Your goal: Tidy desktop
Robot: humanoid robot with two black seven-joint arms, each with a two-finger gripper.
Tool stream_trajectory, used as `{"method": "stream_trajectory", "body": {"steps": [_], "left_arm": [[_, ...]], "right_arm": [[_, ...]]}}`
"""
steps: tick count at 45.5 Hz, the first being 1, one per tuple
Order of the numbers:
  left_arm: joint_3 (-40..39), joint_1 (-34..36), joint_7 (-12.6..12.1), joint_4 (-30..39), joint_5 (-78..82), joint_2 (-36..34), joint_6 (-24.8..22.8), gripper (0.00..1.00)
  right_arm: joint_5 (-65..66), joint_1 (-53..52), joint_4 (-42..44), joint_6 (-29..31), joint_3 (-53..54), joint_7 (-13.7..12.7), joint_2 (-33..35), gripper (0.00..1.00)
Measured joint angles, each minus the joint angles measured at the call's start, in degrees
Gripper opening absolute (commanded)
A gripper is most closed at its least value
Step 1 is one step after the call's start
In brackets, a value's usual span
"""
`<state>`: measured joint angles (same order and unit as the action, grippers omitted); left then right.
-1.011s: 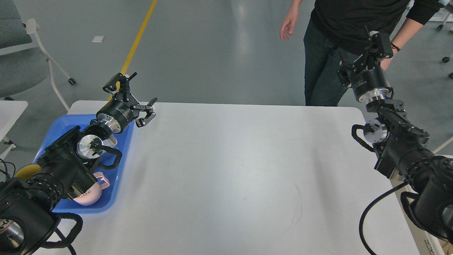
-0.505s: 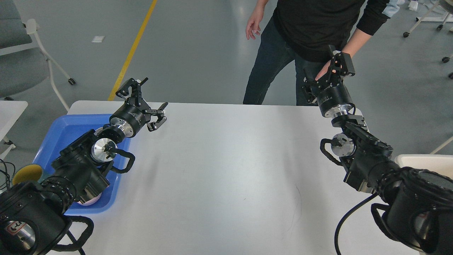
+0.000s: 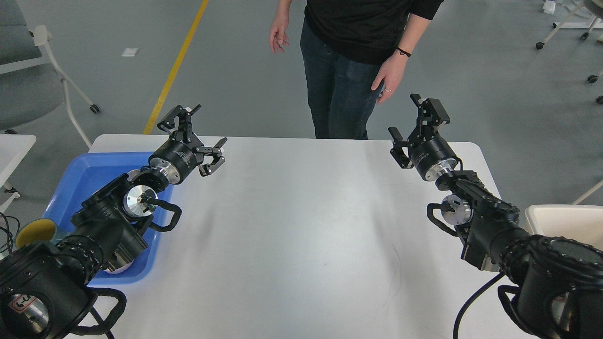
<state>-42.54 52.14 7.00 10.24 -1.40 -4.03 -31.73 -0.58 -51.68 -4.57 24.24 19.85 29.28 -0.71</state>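
Observation:
The white desktop (image 3: 301,221) fills the middle of the head view, bare apart from faint dark scuff lines at the front right. My left gripper (image 3: 195,129) is open and empty above the desktop's far left part, just right of the blue tray (image 3: 89,174). My right gripper (image 3: 414,122) is open and empty above the desktop's far right edge.
The blue tray sits at the left edge, mostly hidden by my left arm; a pale object shows under the arm. A yellow round thing (image 3: 35,232) lies left of it. A person in dark clothes (image 3: 348,56) stands behind the far edge. A white bin (image 3: 560,216) stands at right.
My right arm has swung left and down, from beyond the table's right corner to over its far right edge. My left gripper moved slightly right. The person walked left.

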Motion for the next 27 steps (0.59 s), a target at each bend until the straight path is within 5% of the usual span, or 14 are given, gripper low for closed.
{"method": "stream_trajectory", "body": {"steps": [9, 27], "left_arm": [[0.0, 0.1, -0.1, 0.0, 0.0, 0.0, 0.0, 0.97], [0.1, 0.4, -0.2, 0.0, 0.1, -0.2, 0.0, 0.97]], "right_arm": [[0.2, 1.9, -0.1, 7.9, -1.3, -4.9, 0.3, 1.0], [-1.0, 3.7, -13.2, 11.7, -0.8, -4.5, 2.3, 1.0]]}}
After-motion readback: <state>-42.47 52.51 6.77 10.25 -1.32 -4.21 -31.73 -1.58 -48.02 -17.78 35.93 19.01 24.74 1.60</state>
